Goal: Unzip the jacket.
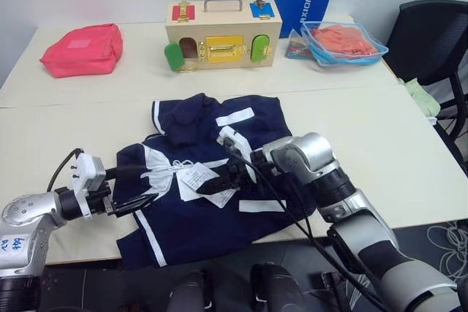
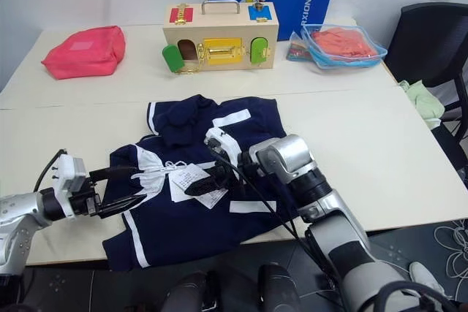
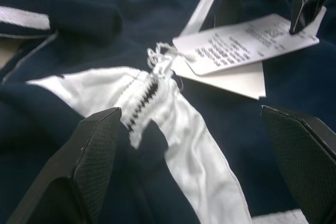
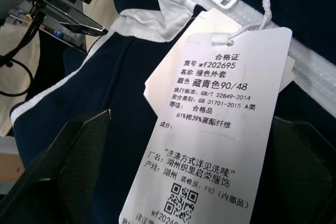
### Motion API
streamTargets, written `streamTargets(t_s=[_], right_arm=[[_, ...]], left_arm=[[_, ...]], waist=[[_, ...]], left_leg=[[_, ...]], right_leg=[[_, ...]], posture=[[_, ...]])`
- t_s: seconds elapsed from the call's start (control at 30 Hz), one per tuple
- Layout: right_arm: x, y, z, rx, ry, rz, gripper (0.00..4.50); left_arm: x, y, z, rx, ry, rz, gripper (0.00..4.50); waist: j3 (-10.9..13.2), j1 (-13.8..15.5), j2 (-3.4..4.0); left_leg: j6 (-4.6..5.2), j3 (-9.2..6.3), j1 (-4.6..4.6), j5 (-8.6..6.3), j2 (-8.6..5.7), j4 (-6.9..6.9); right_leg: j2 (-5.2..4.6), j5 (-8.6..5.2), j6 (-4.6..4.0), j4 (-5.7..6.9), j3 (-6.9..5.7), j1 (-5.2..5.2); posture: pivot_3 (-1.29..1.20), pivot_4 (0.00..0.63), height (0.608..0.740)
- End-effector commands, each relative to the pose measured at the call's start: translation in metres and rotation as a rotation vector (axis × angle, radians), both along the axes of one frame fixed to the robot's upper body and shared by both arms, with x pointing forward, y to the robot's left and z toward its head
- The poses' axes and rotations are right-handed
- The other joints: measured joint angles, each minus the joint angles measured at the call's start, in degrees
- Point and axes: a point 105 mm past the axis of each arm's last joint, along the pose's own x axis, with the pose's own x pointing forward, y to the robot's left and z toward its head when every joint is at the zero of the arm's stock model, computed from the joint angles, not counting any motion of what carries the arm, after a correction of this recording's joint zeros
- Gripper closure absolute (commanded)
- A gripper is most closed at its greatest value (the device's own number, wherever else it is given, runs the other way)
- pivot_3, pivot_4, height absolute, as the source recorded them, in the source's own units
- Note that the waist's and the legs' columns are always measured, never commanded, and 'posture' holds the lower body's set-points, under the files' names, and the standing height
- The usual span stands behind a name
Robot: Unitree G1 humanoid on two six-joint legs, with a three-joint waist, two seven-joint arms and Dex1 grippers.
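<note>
Jacket (image 1: 212, 188) lies under both grippers, left (image 1: 142, 188) and right (image 1: 216, 180), jaws spread.

Left gripper (image 3: 210, 166) spread wide, black fingers (image 3: 89, 156) standing well apart over the navy jacket (image 3: 79, 19). Just beyond the near finger, the white zip (image 3: 144, 95) shows its dark teeth, white fabric trailing between the fingers. Further out lie the white paper tags (image 3: 241, 51), with the right gripper's black fingertip (image 3: 307, 3) touching their far edge.
</note>
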Motion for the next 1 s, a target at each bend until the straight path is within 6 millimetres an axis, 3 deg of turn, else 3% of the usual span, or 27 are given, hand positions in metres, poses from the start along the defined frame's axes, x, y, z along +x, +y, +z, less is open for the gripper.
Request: streamTargets(t_s=[0.03, 0.13, 0.37, 0.53, 0.8, 0.9, 1.0], right_arm=[[0.004, 0.006, -0.004, 0.007, 0.035, -0.034, 0.0], [0.001, 0.013, -0.006, 0.026, 0.09, -0.042, 0.57], [-0.009, 0.023, -0.01, 0.042, 0.126, -0.02, 3.06], [-0.005, 0.026, -0.009, 0.061, 0.122, -0.044, 4.49], [0.004, 0.023, 0.006, 0.105, 0.095, -0.063, 4.49], [0.004, 0.023, 0.009, 0.115, 0.087, -0.064, 4.5], [0.004, 0.022, 0.01, 0.118, 0.082, -0.065, 4.5]], left_arm=[[0.003, -0.001, 0.004, -0.006, -0.019, -0.009, 0.05], [0.005, -0.002, 0.004, -0.01, -0.017, -0.013, 0.0], [0.008, 0.002, 0.002, -0.013, -0.01, -0.011, 0.0], [0.018, 0.0, 0.0, -0.013, -0.017, -0.025, 0.0], [0.048, -0.012, 0.0, 0.021, -0.036, -0.082, 0.0], [0.059, -0.017, -0.005, 0.084, -0.065, -0.116, 0.55], [0.063, -0.017, -0.009, 0.123, -0.069, -0.151, 1.48]], waist=[[0.0, 0.0, 0.0], [0.0, 0.0, -0.01], [0.0, 0.0, -0.01], [-0.1, -0.1, -0.15], [-0.1, 0.1, -0.15], [-0.1, 0.2, -0.15], [-0.1, 0.1, -0.16]], left_leg=[[0.0, 0.01, 0.02, 0.0, 0.0, 0.0], [0.0, 0.01, 0.02, 0.0, 0.0, 0.01], [-0.02, 0.02, 0.0, 0.0, 0.0, -0.02], [-0.03, 0.02, 0.07, 0.0, 0.0, 0.01], [-0.12, 0.02, 0.04, 0.08, 0.0, -0.01], [-0.12, 0.03, 0.03, 0.09, -0.02, 0.01], [-0.1, 0.1, 0.01, 0.09, -0.02, 0.05]], right_leg=[[0.0, 0.0, 0.0, 0.01, 0.0, 0.0], [0.0, 0.0, 0.0, 0.01, -0.01, 0.01], [0.0, 0.0, 0.0, 0.0, -0.02, -0.01], [0.0, 0.0, 0.0, 0.03, -0.02, 0.05], [0.03, 0.0, 0.0, 0.1, -0.04, -0.03], [0.04, 0.0, 0.0, 0.11, -0.05, -0.02], [0.05, 0.0, 0.0, 0.11, -0.07, -0.03]], posture=[[0.0, 0.15, 0.74], [0.0, 0.15, 0.74], [0.0, 0.15, 0.74], [0.0, 0.15, 0.74], [0.0, 0.15, 0.74], [0.0, 0.15, 0.74], [0.0, 0.15, 0.74]])
